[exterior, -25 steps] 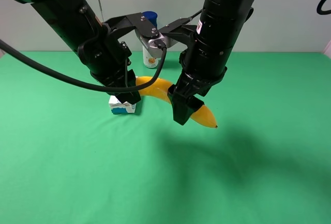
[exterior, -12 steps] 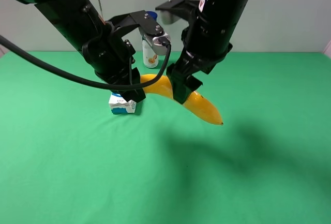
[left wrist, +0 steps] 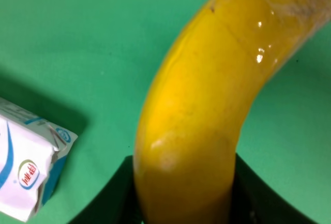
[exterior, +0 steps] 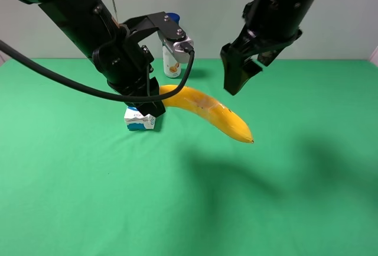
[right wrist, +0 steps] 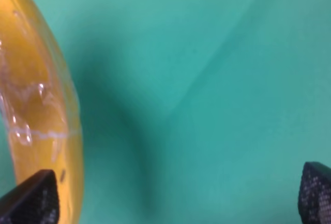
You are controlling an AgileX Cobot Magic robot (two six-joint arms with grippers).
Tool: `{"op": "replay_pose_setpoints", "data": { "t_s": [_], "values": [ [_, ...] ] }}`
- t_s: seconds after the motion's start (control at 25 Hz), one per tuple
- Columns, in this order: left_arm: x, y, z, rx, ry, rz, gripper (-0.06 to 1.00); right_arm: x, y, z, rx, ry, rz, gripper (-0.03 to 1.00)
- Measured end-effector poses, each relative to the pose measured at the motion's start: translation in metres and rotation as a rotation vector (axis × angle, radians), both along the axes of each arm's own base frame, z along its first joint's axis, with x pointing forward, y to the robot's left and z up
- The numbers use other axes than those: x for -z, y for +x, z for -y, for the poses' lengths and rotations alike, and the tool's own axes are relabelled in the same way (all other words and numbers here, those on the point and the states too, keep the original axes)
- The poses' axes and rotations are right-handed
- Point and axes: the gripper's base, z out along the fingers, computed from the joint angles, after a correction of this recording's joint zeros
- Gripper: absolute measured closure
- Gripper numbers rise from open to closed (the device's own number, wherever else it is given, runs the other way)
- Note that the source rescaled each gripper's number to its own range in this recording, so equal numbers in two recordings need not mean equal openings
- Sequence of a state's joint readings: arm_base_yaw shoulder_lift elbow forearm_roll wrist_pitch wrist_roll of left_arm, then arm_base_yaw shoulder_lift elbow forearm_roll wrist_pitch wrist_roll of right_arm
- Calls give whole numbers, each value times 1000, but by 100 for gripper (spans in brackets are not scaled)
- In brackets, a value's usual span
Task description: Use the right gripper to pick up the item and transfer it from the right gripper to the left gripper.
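The yellow banana (exterior: pixel 207 112) hangs in the air above the green table, held at its left end by my left gripper (exterior: pixel 151 107), which is shut on it. In the left wrist view the banana (left wrist: pixel 207 110) sits between the two black fingers (left wrist: pixel 111 198). My right gripper (exterior: pixel 236 75) is open, empty, above and to the right of the banana, apart from it. In the right wrist view its fingertips (right wrist: pixel 31 200) stand wide apart, with the banana (right wrist: pixel 36 105) at the picture's edge.
A white-blue milk carton (exterior: pixel 140 120) lies on the green table (exterior: pixel 295 197) just below the left gripper; it also shows in the left wrist view (left wrist: pixel 26 167). A blue-capped bottle (exterior: pixel 171 55) stands at the back, behind the left arm's cable.
My right gripper has let go of the banana, opened and risen up and to the right. The banana stays in the left gripper, which has hardly moved.
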State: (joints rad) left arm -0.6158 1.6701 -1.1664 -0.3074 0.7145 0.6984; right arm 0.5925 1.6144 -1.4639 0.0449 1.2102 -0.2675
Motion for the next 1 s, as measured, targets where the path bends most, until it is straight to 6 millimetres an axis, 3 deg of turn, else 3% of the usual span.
{"op": "replay_pose_setpoints", "data": {
  "t_s": [0.2,0.4,1.0],
  "values": [
    [0,0,0,1,1,1,94,-19,-12,17,43,27,51,-3],
    [0,0,0,3,1,1,94,-20,-36,39,99,-9,70,-3],
    [0,0,0,3,1,1,94,-27,-149,114,166,87,202,-3]
  ]
}}
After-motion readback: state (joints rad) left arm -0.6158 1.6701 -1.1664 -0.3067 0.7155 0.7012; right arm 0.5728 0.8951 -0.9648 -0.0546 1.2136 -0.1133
